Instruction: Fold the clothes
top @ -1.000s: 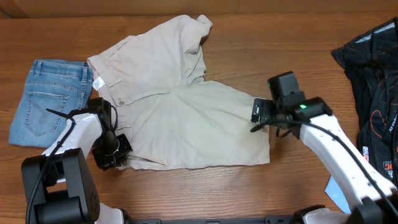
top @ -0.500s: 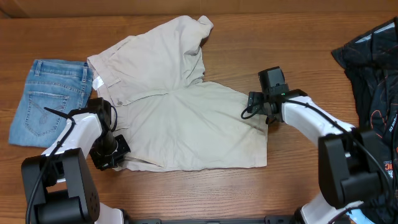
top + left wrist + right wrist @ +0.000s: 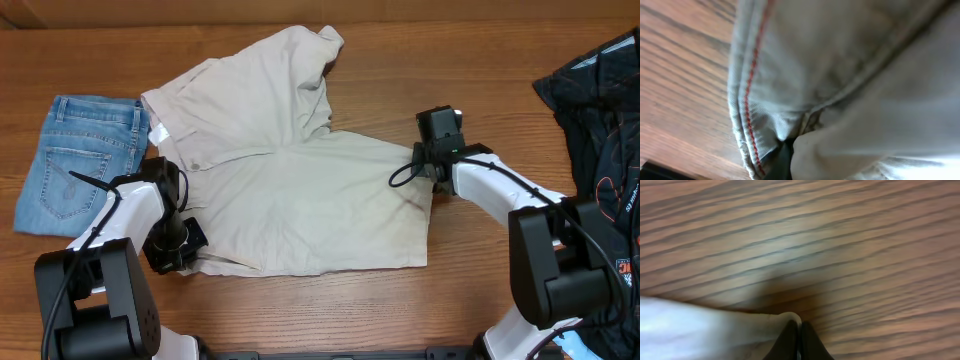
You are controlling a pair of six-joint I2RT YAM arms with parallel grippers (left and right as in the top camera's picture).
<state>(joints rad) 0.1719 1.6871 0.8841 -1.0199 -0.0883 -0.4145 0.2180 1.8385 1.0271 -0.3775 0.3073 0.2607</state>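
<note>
- The shorts (image 3: 300, 185) lie spread across the middle of the table (image 3: 480, 60). The waistband is at the upper left, one leg is bunched toward the top, and the broad panel runs to the lower right.
- My left gripper (image 3: 182, 242) sits at the lower-left hem. The wrist view shows only bare wood, cloth, a red-stitched seam (image 3: 752, 85) and a sliver of dark finger, so I cannot tell whether it is clamped. The creases puckering toward that finger suggest a pinch.
- My right gripper (image 3: 799, 332) is at the right edge of the shorts. Its fingers are pressed together with the lip of the hem caught at their tips, and bare wood lies beyond.
- I judge the step in hand to be securing the near left and far right corners before folding the panel over.
- To do it well, I should lift both corners together and only just clear of the wood, keeping the cloth taut between them so no slack wrinkles in.
- The right pinch looks shallow, so a quick pull could slip the hem out. I should move slowly.
- I should carry the fold toward the waistband and keep off the jeans (image 3: 75, 165) at the left and the black garment (image 3: 600, 120) at the right edge of the frame.
</note>
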